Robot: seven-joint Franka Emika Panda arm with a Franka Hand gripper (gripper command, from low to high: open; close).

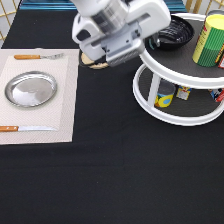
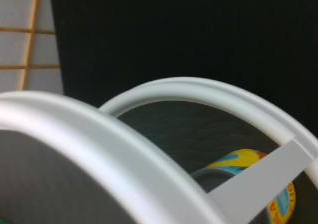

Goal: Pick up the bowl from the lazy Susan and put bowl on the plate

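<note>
Surface (image 1: 110, 170): black cloth covers it; a pale placemat (image 1: 65, 100) lies at the exterior view's left.
Bowl (image 1: 175, 31): glossy black, round, with ridged rings inside; it sits on the upper tier of the lazy Susan, at the exterior view's top. Its left part is covered by the robot's hand.
Lazy Susan (image 1: 165, 112): white, two tiers with dark grey decks, at the exterior view's right. The right edge is cut off by the frame. The wrist view shows both white rims (image 2: 208, 92) from close by.
Plate (image 1: 31, 89): shiny silver, round, shallow, with nothing on it, in the middle of the placemat, well apart from the bowl.
Claw (image 1: 150, 42): the white hand hangs over the left edge of the upper tier, at the bowl's near rim. The hand's body hides the tips; they are spread, but I cannot tell whether they touch the bowl.
Upper tier, other: a green and yellow striped can (image 1: 210, 40) stands to the right of the bowl, partly cut off.
Lower tier: a yellow and blue can (image 1: 165, 95) behind a white post, seen also in the wrist view (image 2: 250, 165); smaller items to its right are too small to tell.
Cutlery: a fork (image 1: 37, 57) above the plate and a knife (image 1: 27, 129) below it, both with wooden handles.
Hidden: a round wooden thing (image 1: 95, 64) by the mat's top right corner shows only as a sliver under the hand.
</note>
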